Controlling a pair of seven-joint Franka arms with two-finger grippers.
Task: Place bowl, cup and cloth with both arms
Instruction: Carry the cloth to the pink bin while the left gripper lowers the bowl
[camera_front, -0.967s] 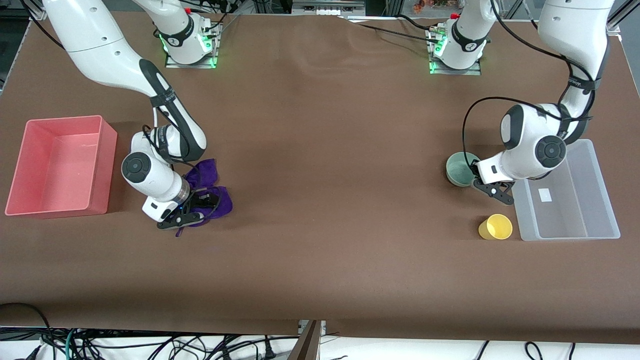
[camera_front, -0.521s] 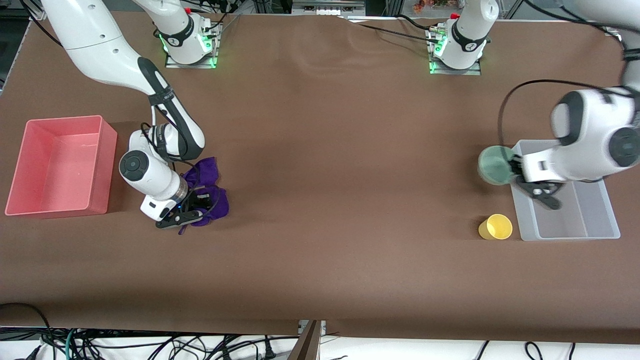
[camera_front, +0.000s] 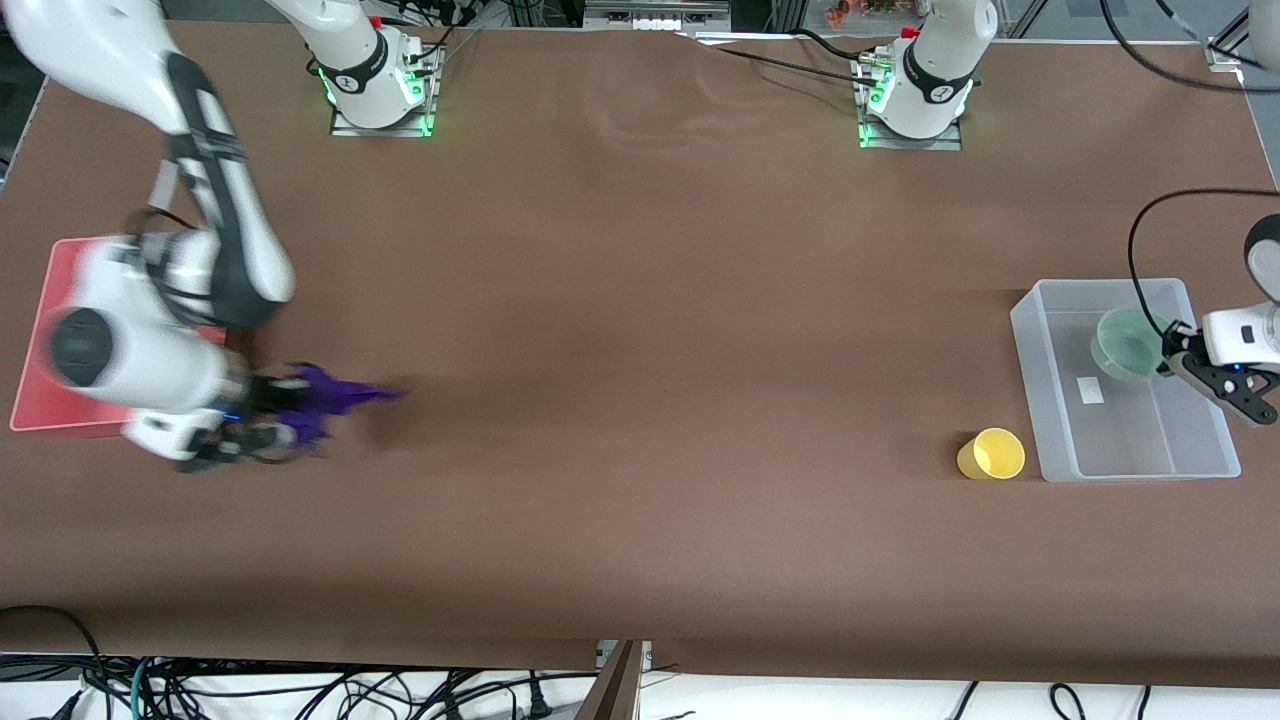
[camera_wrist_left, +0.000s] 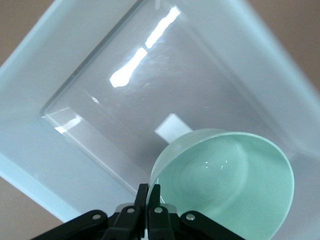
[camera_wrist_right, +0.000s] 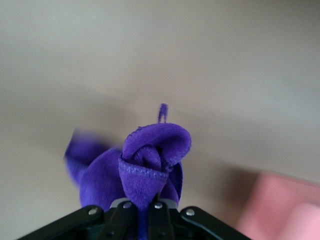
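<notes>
Brown table (camera_front: 640, 400): cup (camera_front: 992, 454), two bins (camera_front: 1030, 330)

We are looking at a robotics lab.

We are seeing two white arms bolted by metal base plates (camera_front: 380, 122) with glowing green lights onto a counter (camera_front: 640, 400) covered in brown sheeting, aluminium framing running along its edge by the bases, and loose cables (camera_front: 300, 690) tangling on the floor below the edge nearest the front camera.

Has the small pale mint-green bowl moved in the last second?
Yes. The small pale mint-green bowl, gripped by the left gripper, went from the table beside the clear plastic bin to over its inside.
</notes>
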